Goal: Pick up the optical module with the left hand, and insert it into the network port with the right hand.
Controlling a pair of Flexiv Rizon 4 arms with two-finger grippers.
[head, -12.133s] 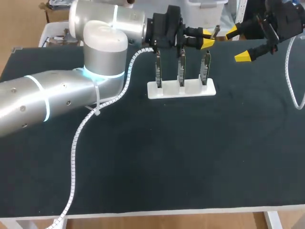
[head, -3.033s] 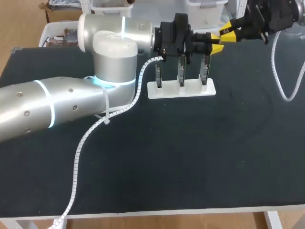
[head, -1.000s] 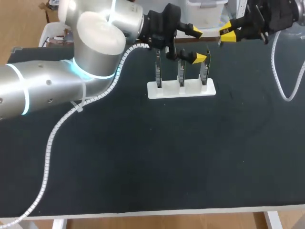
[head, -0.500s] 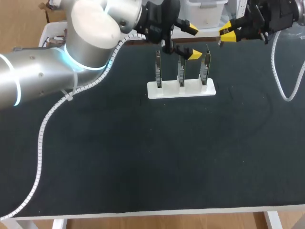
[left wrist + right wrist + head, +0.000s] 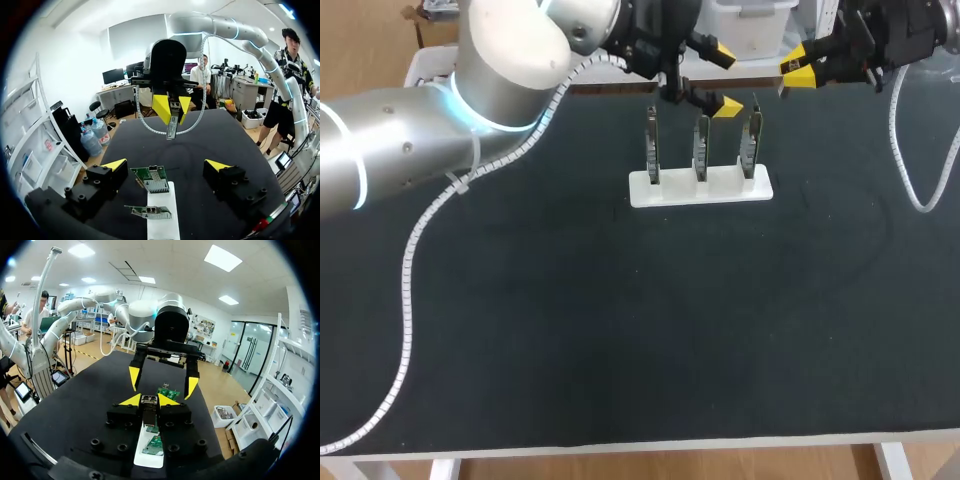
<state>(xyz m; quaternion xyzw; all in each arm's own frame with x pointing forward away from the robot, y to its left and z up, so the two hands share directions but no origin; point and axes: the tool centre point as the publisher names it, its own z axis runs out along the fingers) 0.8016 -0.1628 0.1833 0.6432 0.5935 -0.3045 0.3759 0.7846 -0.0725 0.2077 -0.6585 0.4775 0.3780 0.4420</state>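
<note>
Here's the left tool (image 5: 723,79), fingers spread wide, hanging over the port boards (image 5: 700,150) that stand in the white holder (image 5: 700,188) near the worktop (image 5: 620,330)'s far edge. Toward the far right corner, the right tool (image 5: 149,401) is clamped on the optical module (image 5: 149,410), apparently clear of the boards.

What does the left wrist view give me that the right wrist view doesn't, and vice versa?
Left wrist only: the free end of the small silver optical module poking out of the right gripper. Right wrist only: the left gripper seen from the front, fingers wide open. Both: the green circuit boards in the white holder.
</note>
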